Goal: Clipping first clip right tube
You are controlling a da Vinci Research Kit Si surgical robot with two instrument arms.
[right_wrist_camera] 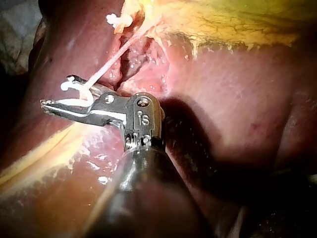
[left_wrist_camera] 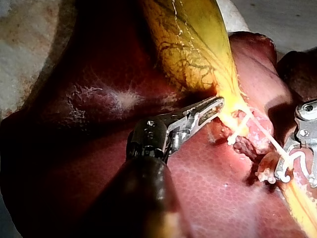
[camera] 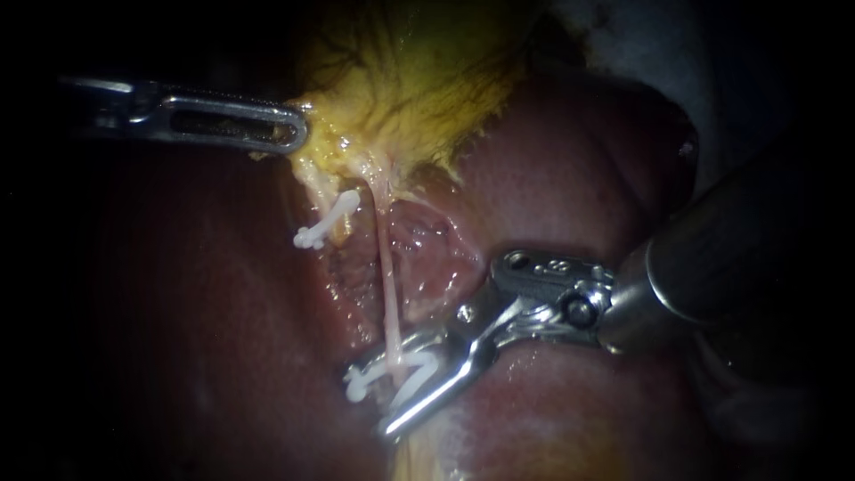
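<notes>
Tube [camera: 386, 267], the right one, runs taut from the gallbladder [camera: 401, 80] down to the near side. There the right instrument [camera: 372, 399] holds a clip [camera: 405, 370] between its jaws, astride the tube and apparently not yet latched. Squeezing and releasing seem left. Far left, the left instrument [camera: 289, 125] pinches the gallbladder's edge. A second clip [camera: 325, 223] sits left of the tube.

liver [camera: 579, 178]: red, glistening | gallbladder [camera: 419, 71]: yellow, veined | pale surface [left_wrist_camera: 282, 20]: possibly cloth
</notes>
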